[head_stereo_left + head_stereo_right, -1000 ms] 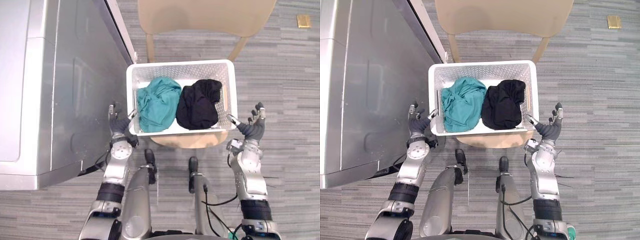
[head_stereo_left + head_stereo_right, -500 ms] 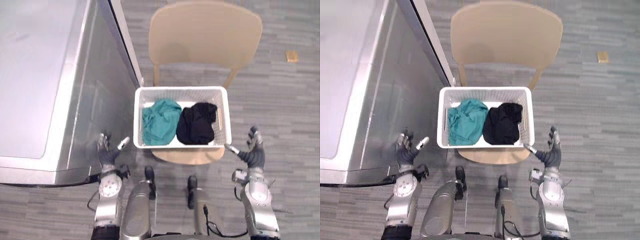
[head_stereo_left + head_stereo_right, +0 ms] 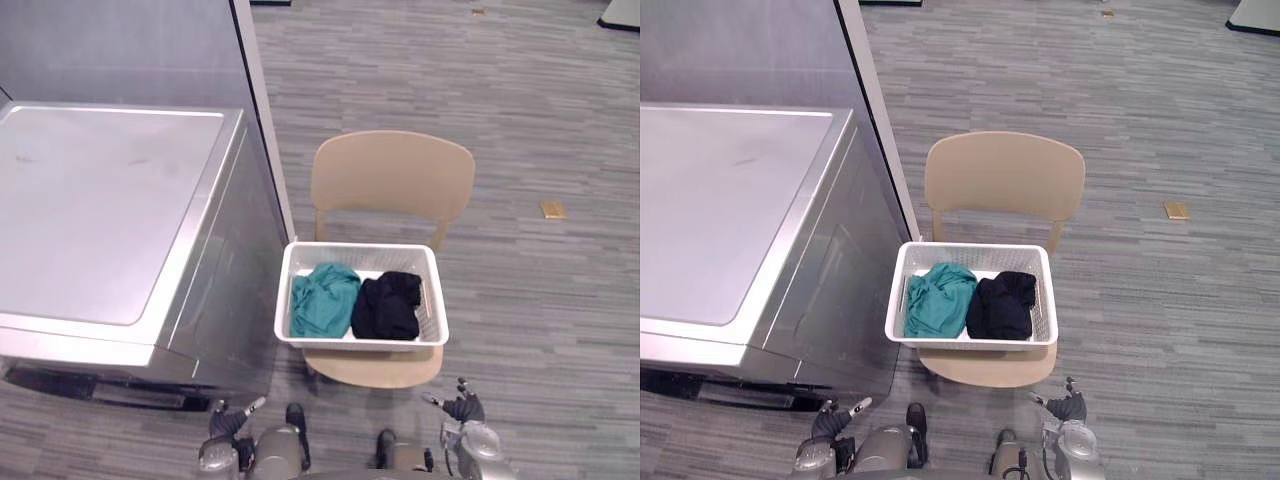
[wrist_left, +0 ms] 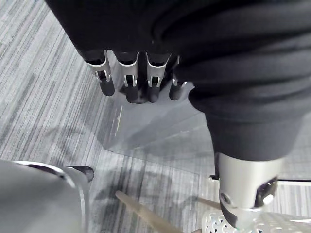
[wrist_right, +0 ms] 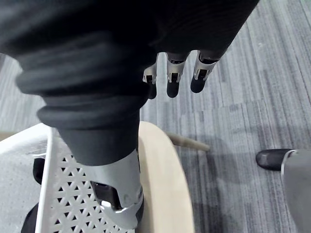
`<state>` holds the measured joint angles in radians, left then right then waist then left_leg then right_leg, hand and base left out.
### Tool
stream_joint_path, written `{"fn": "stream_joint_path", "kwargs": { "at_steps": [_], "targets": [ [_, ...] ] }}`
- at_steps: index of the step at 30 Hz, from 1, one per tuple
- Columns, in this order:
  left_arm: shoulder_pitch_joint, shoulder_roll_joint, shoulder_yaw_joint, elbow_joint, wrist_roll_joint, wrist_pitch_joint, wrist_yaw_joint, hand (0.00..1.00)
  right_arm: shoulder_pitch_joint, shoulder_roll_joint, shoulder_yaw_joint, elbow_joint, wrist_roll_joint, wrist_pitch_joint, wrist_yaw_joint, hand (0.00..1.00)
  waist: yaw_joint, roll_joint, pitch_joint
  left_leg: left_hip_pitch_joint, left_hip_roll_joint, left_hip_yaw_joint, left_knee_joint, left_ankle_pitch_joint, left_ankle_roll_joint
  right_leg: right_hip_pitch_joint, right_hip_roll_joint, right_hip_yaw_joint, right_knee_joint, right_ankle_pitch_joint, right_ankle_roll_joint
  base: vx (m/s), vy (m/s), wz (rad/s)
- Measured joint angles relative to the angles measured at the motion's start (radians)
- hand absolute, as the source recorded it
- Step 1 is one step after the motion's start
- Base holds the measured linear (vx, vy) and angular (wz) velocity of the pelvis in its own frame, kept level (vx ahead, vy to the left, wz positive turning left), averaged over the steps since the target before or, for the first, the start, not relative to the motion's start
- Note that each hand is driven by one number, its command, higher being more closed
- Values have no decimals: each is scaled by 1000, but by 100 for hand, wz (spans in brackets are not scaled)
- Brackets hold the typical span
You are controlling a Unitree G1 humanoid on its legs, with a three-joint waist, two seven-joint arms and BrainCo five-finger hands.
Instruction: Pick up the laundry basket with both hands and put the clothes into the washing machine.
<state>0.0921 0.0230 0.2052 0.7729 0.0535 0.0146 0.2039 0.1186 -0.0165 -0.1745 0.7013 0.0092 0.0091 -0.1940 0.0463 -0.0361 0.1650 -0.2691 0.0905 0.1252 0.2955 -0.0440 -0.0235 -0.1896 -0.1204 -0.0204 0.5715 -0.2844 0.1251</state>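
Two eye views, basket: the white basket sits on the chair seat, apart from both hands.
Clothes: the teal cloth fills the basket's 9 o'clock half and the black cloth its 3 o'clock half; the two touch.
Washer: the silver washer stands just beside the basket, at its 9 o'clock.
Left hand: the left hand is at 7 o'clock of the basket, low by the washer's front, fingers spread and empty.
Right hand: the right hand is at 5 o'clock of the basket, over the floor, fingers spread and empty.
Left wrist view: fingers are nearly straight with the thumb apart, and they grasp nothing. The washer wall lies past them, and a basket corner is near the thumb.
Right wrist view: fingers are straight, the thumb is out, and the hand holds nothing. The basket wall and the chair seat are just beside the thumb; I cannot tell whether they touch.
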Motion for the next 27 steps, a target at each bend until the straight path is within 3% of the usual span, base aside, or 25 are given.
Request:
{"fn": "stream_joint_path", "kwargs": {
  "at_steps": [1,2,3,5,6,8,10,11,12,13,16,17,18,22,27],
  "targets": [
    [5,0,4,1,0,0,1,0,0,0,5,6,2,0,-1,0,8,-6,-3,-6,-6,-7,1,4,-5,8,1,9,-2,-19,-6,-168,-207,50],
    [7,-2,10,2,0,0,1,0,-2,-3,9,21,2,-2,-3,0,26,-13,-8,-19,-14,-29,-3,19,-15,27,14,25,-41,-56,-49,-172,-223,57],
    [4,-13,23,2,0,-1,3,0,-14,-12,9,28,12,-2,-7,0,27,5,-14,-48,-6,-62,-26,48,-27,27,36,13,-86,-77,-85,-175,-224,63],
    [6,-39,24,0,-1,-2,16,0,-29,-18,9,28,26,-3,-23,0,28,31,-20,-71,15,-94,-93,95,-42,-10,58,-45,-95,-55,-109,-171,-184,72],
    [10,-45,24,1,-1,0,17,0,-45,-15,14,31,32,-3,-26,0,28,31,-16,-70,23,-88,-153,98,-49,-26,55,-87,-87,-40,-130,-165,-178,81],
    [-4,-46,23,-2,-2,-1,17,0,-55,-8,14,33,39,-1,-31,0,25,18,-7,-85,53,14,-125,91,-58,-26,27,-174,-115,2,-163,-149,-175,105],
    [-26,-48,15,-11,-1,-1,19,0,-55,-12,15,28,40,-1,-47,0,21,8,-1,-81,73,134,24,67,-21,-9,-15,-245,-122,17,-170,-124,-137,115],
    [-27,-53,-10,-30,-1,-1,21,0,-52,-21,15,26,40,-1,-48,0,20,8,-1,-51,100,183,97,37,17,10,-35,-288,-122,18,-170,-79,-7,87],
    [-28,-56,-21,-39,-1,-1,21,0,-53,-25,15,26,40,-2,-48,0,20,9,-3,-34,114,194,122,22,25,16,-43,-308,-122,18,-169,-112,43,106],
    [-35,-59,-40,-44,0,-2,21,0,-56,-28,12,24,40,-2,-49,0,19,18,-6,7,139,210,145,-9,15,27,-61,-345,-122,21,-163,-80,115,107],
    [-74,-58,-51,-40,1,-2,20,0,-70,-29,-13,22,40,-3,-46,0,13,35,-17,79,172,249,52,-12,7,32,-95,-423,-138,43,-125,-66,187,97],
    [-83,-50,-64,-28,4,-4,20,0,-89,-43,-30,36,39,-2,-45,0,6,63,-31,105,153,241,-51,-3,-37,38,-91,-443,-169,59,-95,-48,266,110],
    [-87,-25,-87,-10,10,-4,20,0,-109,-39,-32,54,39,-2,-43,0,-10,64,-29,130,119,215,-156,22,-75,58,-77,-444,-224,72,-73,-55,262,105],
    [-56,43,-118,53,29,-2,19,0,-138,-29,-32,122,37,-1,-39,0,-3,47,-28,160,49,175,-228,55,-61,123,-94,-435,-338,130,-30,-45,169,47],
    [2,91,-113,105,40,-1,20,0,-181,-31,24,144,9,2,-21,0,1,43,-25,162,-4,172,-273,70,-33,129,-111,-413,-404,182,-9,-36,137,-1]
  ]
}}
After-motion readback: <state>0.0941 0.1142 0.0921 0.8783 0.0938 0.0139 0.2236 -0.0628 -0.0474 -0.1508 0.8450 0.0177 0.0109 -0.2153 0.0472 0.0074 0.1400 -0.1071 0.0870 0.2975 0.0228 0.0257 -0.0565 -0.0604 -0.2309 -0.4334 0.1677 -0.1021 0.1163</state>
